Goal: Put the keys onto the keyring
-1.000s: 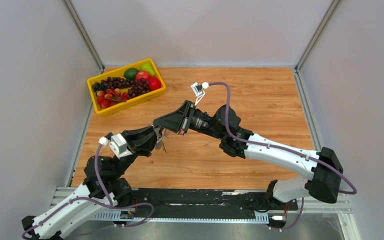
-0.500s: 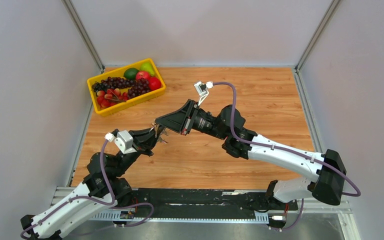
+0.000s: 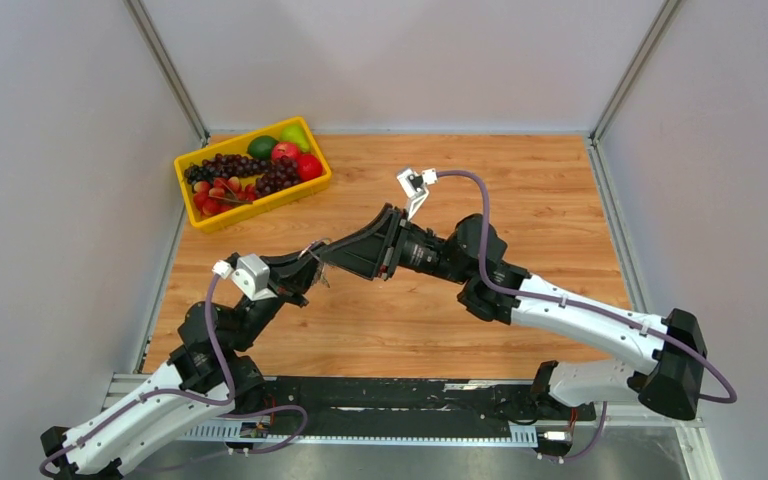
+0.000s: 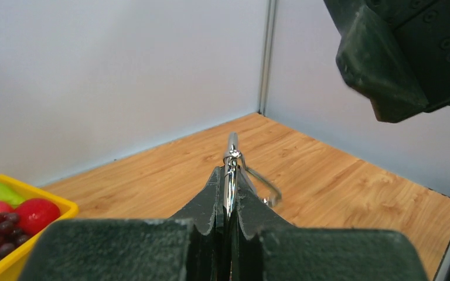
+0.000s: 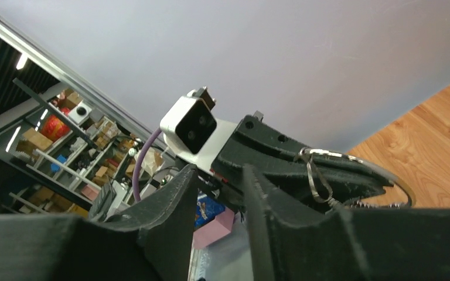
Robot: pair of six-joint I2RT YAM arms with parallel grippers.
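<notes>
L fingers (image 4: pixel 211 199) clamp the light, stiff, slippery keyring (image 4: pixel 231 158) edge-on by its wire; R fingers (image 5: pixel 170 222) slightly apart, empty.

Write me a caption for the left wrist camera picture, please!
Left gripper pinching the silver keyring above the wooden table, yellow fruit basket off to the side.

Top view sits high behind both arm bases, looking down and forward over the whole worktop (image 3: pixel 540 190). Left wrist camera rides tight behind the left gripper (image 4: pixel 228 174), facing the far right corner. Right wrist camera tilts up past the right gripper (image 5: pixel 220 178) toward the wall. Both wrist views share the keyring (image 4: pixel 231 155), close up; the top view shows both grippers close together mid-worktop.
</notes>
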